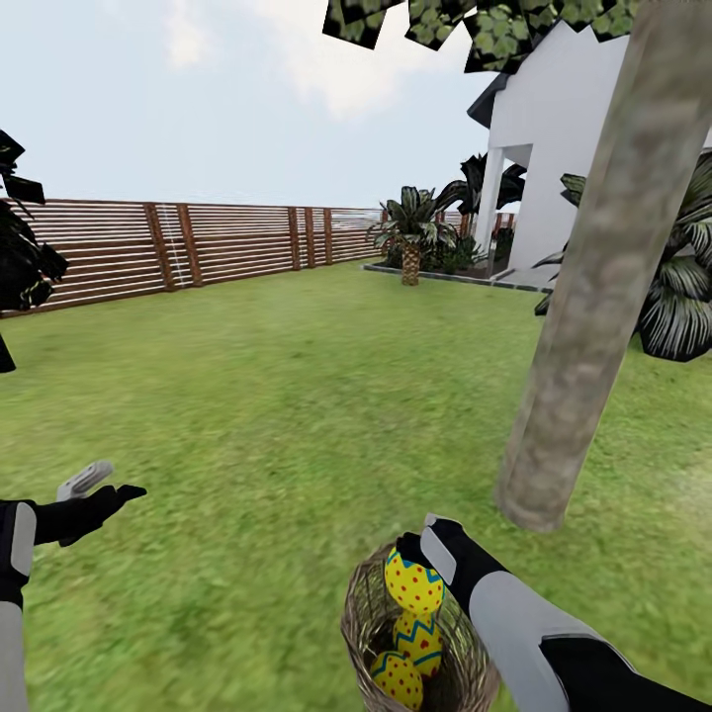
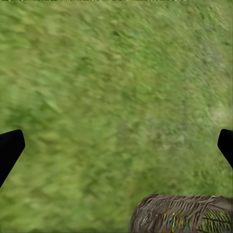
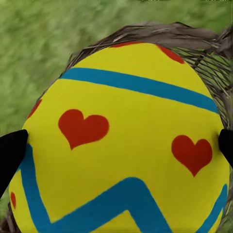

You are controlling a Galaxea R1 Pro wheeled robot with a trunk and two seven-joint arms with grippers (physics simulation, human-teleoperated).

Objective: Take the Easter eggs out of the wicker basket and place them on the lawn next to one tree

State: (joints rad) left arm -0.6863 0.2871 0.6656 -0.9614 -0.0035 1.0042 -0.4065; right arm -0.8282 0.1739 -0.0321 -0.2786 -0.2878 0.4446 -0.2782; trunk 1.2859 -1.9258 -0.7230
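Right now: R gripper (image 1: 420, 554) holding top Easter egg (image 1: 413, 583) at the wicker basket's (image 1: 361, 633) mouth, tree (image 1: 593, 297) close by.

Head view: my R arm reaches in from the lower right, fingers clamped on the egg w/ two more eggs (image 1: 410, 658) below it; L gripper (image 1: 104, 485) hovers over the lawn (image 1: 297, 396), fingers spread, empty.
L wrist view: fingertips (image 2: 9, 148) wide apart, grass under, basket rim (image 2: 179, 206) at edge.
R wrist view: egg (image 3: 126, 145) sits between my tips (image 3: 10, 150); grip looks thin on a rounded shell, so a fast lift could slip it back, or it could snag the rim and tip the basket.
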